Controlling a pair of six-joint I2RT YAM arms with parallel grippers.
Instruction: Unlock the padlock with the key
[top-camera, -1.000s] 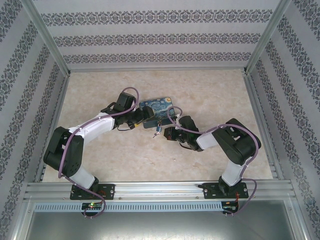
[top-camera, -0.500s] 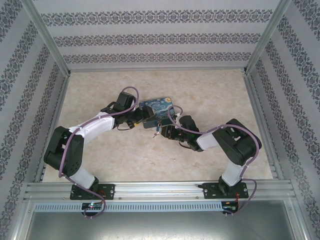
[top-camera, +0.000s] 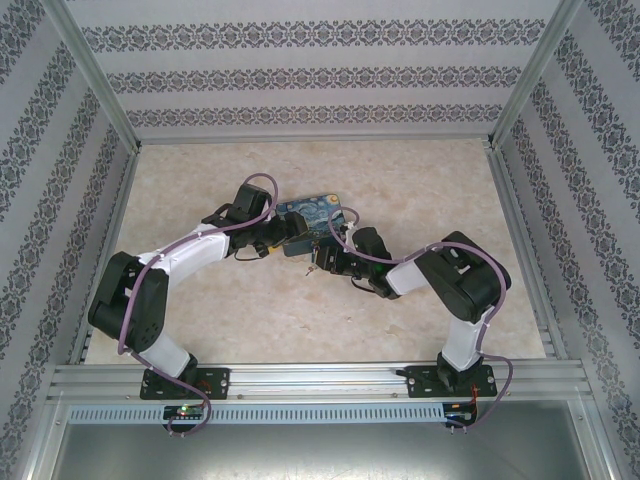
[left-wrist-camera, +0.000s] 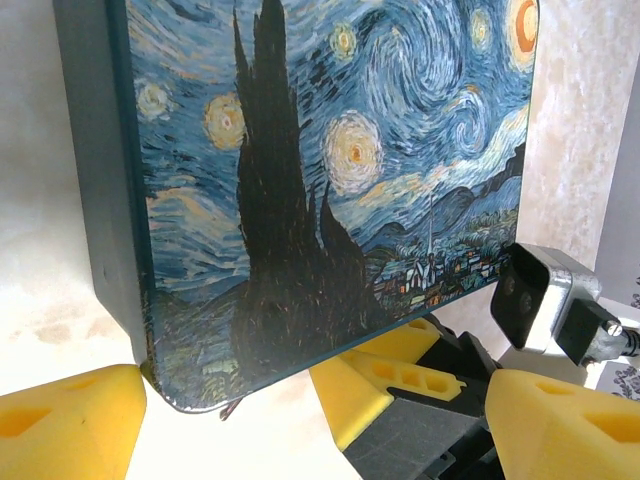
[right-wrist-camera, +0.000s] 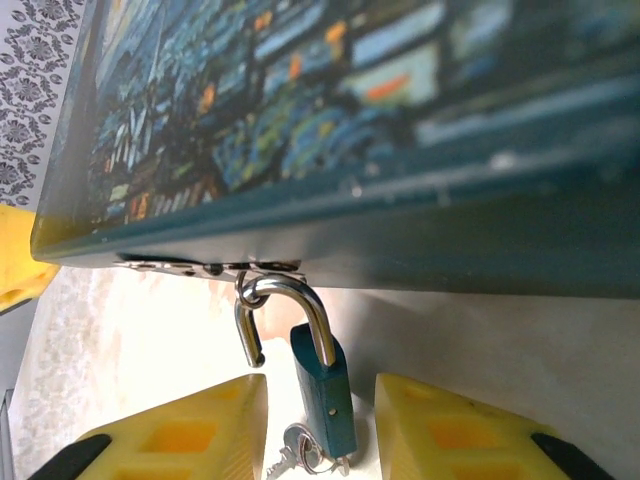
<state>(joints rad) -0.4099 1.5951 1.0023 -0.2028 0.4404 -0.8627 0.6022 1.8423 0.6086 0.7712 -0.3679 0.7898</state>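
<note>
The right gripper (right-wrist-camera: 318, 400) has moved in toward the tin (top-camera: 312, 212), its jaws now slightly apart around the padlock (right-wrist-camera: 322, 385) hanging at the tin's 6 o'clock edge, the key (right-wrist-camera: 300, 458) inserted, while the left gripper (left-wrist-camera: 315, 405) stands wide apart.

Tin (left-wrist-camera: 330, 180): sitting just ahead of the left pincer (left-wrist-camera: 315, 400), its near corner reaching in between the jaws.
Counter (top-camera: 420, 180): stretching pale and marbled under the tin.
Walls (top-camera: 300, 75): standing patterned, well beyond the left pincer.

padlock (right-wrist-camera: 322, 388) – painted metal, tin (left-wrist-camera: 330, 180) – glossy
</note>
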